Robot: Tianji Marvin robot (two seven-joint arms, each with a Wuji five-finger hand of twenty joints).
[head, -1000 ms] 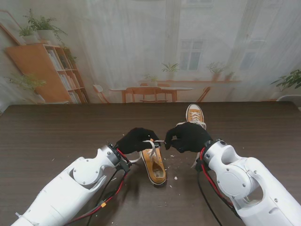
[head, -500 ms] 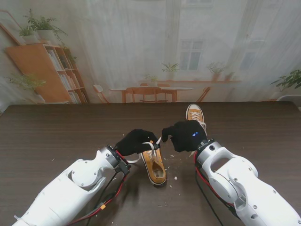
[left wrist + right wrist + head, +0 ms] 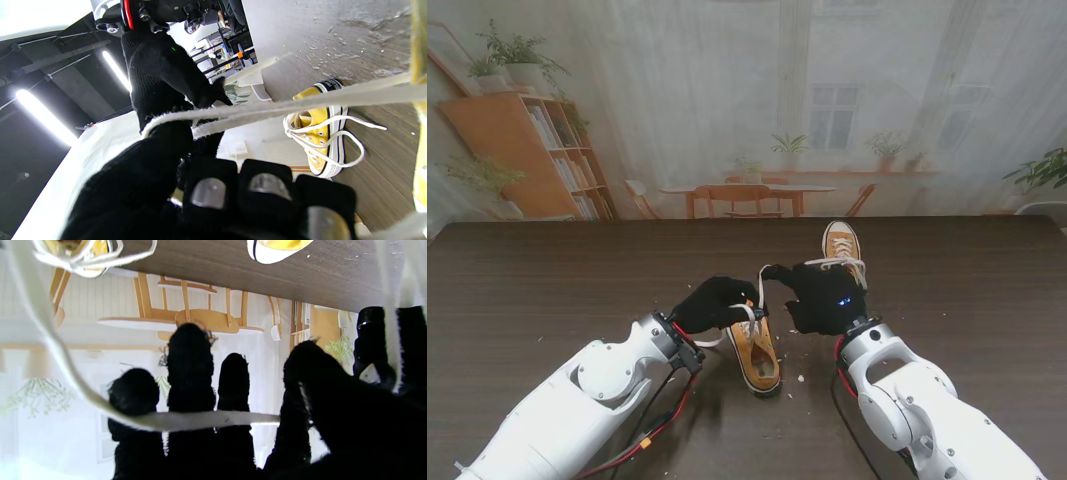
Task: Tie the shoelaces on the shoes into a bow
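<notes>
A yellow sneaker (image 3: 755, 350) lies at the table's middle, toe pointing away from me. My left hand (image 3: 713, 301), in a black glove, is shut on its white shoelace (image 3: 749, 312) just left of the shoe. My right hand (image 3: 823, 294) is raised on the shoe's right, its forefinger hooking another strand of the shoelace (image 3: 761, 283) that runs up from the shoe. In the left wrist view the taut shoelace (image 3: 267, 108) stretches from my thumb (image 3: 160, 146) toward the near shoe. In the right wrist view the shoelace (image 3: 200, 416) lies across my fingers (image 3: 190, 356).
A second yellow sneaker (image 3: 841, 243) stands farther from me on the right, its loose laces (image 3: 333, 140) spread out, partly behind my right hand. Small pale crumbs (image 3: 800, 378) dot the dark wooden table (image 3: 547, 290) around the near shoe.
My right hand has turned and moved left and away from me, taking its lace strand with it. The left hand has barely moved.
</notes>
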